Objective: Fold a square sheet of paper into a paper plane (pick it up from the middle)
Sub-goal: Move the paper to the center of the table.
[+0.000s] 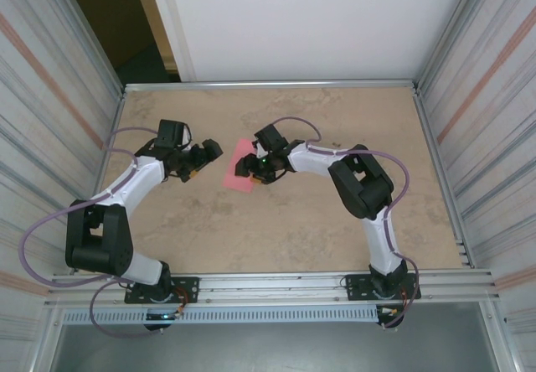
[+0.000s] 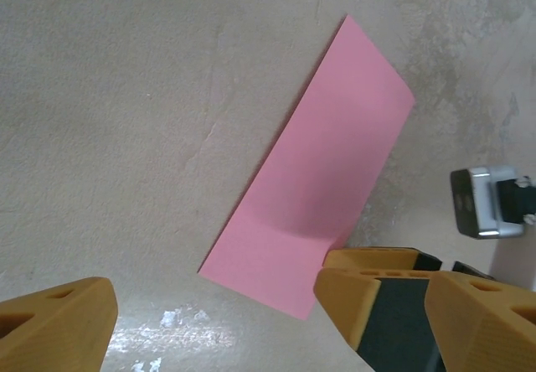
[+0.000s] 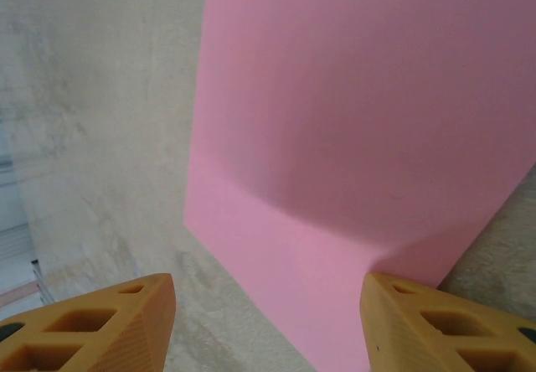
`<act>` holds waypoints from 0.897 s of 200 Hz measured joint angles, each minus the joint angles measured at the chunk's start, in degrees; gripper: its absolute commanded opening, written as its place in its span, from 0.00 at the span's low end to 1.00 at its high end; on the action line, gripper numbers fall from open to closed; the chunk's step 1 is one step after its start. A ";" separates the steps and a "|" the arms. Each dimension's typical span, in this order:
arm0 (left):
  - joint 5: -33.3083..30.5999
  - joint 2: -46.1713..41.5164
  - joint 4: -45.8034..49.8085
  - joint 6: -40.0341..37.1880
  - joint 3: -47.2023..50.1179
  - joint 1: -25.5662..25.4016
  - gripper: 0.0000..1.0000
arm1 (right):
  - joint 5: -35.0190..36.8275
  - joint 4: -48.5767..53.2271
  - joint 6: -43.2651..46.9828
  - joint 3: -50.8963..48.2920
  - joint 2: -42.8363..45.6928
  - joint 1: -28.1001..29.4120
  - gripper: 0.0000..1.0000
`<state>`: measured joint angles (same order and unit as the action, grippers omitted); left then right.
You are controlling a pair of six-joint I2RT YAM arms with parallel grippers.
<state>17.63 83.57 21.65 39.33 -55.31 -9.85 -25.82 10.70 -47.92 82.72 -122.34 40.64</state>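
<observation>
While the pink paper sheet [image 1: 234, 178] lies flat on the mottled beige table [image 1: 293, 221], a little left of the table's middle, it reads as a long narrow rectangle, plain and unmarked, with a soft bend across it near one short end. From where I stand, the right gripper [image 1: 249, 167] is down over that end with its orange fingers [image 3: 419, 322] spread apart. One finger sits at the sheet's edge and the other stands over bare table beside it, with nothing pinched between them. Whether that finger truly presses on the paper I cannot tell. The left gripper [image 1: 209, 149] hangs just to the left of the sheet, apart from it, jaws wide and released, holding nothing. Its wrist camera looks along the sheet's length, with a fingertip of the right gripper at the near corner.
</observation>
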 measured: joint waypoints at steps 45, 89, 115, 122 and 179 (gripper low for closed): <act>1.07 0.22 -1.03 1.05 0.00 0.00 0.97 | -1.01 1.31 0.72 0.04 -0.26 -0.90 0.58; 2.38 1.05 -1.51 1.25 0.00 0.00 0.98 | -1.49 2.38 5.42 -4.63 2.99 -3.19 0.57; 3.69 1.64 -2.23 1.22 0.00 0.00 0.99 | -1.70 5.42 11.80 -10.47 7.89 -5.64 0.57; 4.04 1.81 -2.38 1.22 0.00 0.00 0.99 | -1.81 6.27 13.44 -12.00 9.22 -6.27 0.57; 6.49 4.13 -4.28 1.44 0.00 -3.28 0.99 | -1.36 8.41 17.25 -19.78 19.98 -8.79 0.57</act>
<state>24.12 87.70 17.37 40.77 -55.31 -13.13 -27.18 19.11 -30.68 62.94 -102.37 31.86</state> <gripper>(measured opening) 0.986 0.575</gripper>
